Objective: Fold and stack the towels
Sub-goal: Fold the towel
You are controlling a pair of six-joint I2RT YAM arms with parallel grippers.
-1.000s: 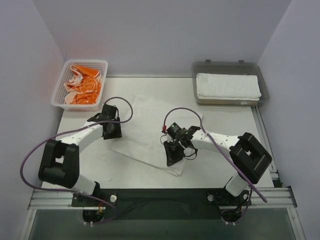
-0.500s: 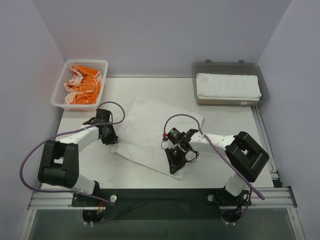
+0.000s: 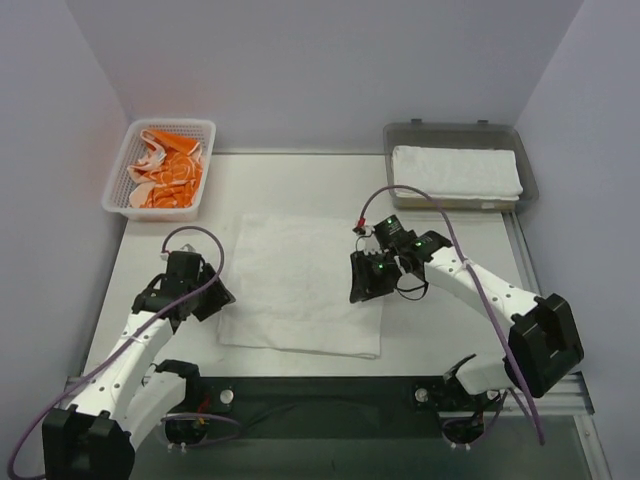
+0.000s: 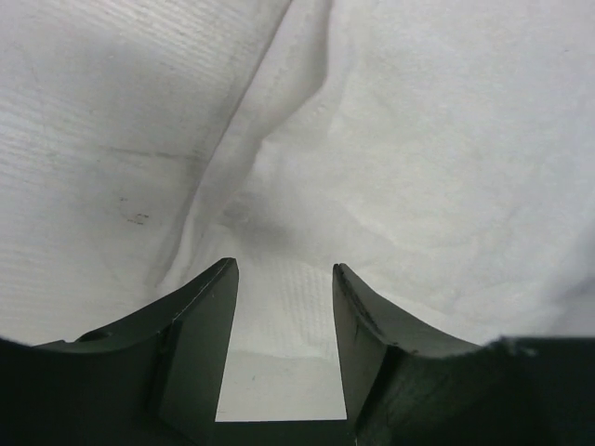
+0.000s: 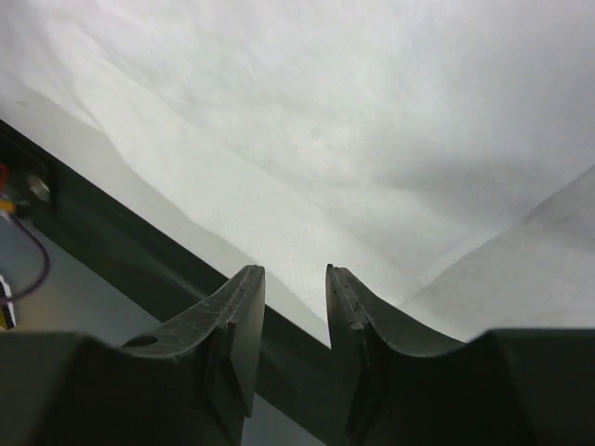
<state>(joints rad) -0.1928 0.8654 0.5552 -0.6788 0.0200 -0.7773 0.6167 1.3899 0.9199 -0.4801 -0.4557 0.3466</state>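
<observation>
A white terry towel (image 3: 300, 285) lies spread flat in the middle of the table, its edges square to the table. My left gripper (image 3: 213, 298) is open at the towel's left edge; in the left wrist view the gripper (image 4: 284, 274) is low, with the towel's (image 4: 418, 139) edge just past the fingertips. My right gripper (image 3: 363, 285) is open over the towel's right edge; in the right wrist view the gripper (image 5: 295, 279) holds nothing, with the towel (image 5: 325, 111) below. An orange-and-white towel (image 3: 165, 170) lies crumpled in the basket. A folded white towel (image 3: 455, 172) lies in the tray.
The white mesh basket (image 3: 118, 185) stands at the back left corner. The grey tray (image 3: 455, 132) stands at the back right. The table's dark front rail (image 3: 320, 390) runs along the near edge and shows in the right wrist view (image 5: 112, 242).
The towel has turned from lying diagonally to lying square. My left gripper has moved toward the near left. My right gripper has moved back and right, from the towel's near corner to its right edge.
</observation>
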